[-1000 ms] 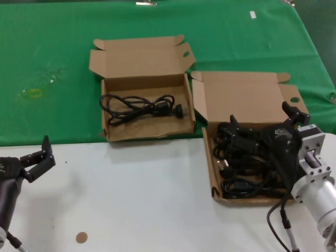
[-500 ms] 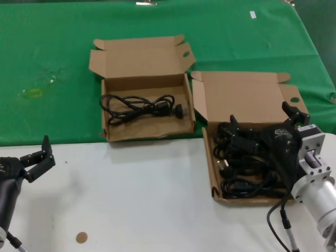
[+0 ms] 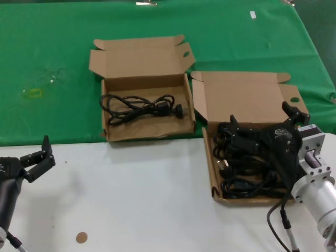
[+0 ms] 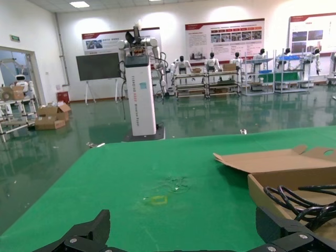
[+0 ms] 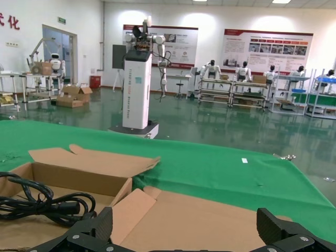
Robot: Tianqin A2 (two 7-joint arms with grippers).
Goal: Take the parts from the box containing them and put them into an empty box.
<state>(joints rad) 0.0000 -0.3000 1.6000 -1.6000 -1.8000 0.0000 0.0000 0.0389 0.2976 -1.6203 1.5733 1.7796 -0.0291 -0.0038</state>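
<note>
The box containing the parts (image 3: 211, 170) sits at the right, its open lid panel (image 3: 244, 100) lying behind a tangle of several black power cables (image 3: 241, 163). My right gripper (image 3: 261, 116) hangs open just above those cables, holding nothing; the right wrist view shows its open gripper (image 5: 186, 231) facing the lid panel (image 5: 210, 220). The box (image 3: 147, 134) to the left of it, on the green cloth, holds one coiled black cable (image 3: 139, 106), which also shows in the wrist views as the cable (image 5: 47, 206) and the cable (image 4: 302, 202). My left gripper (image 3: 35, 157) waits open over the white table, front left.
A green cloth (image 3: 52, 68) covers the far half of the table and a white surface (image 3: 136, 199) the near half. A small brown disc (image 3: 81, 238) lies near the front edge. A yellow mark (image 3: 32, 93) is on the cloth at the far left.
</note>
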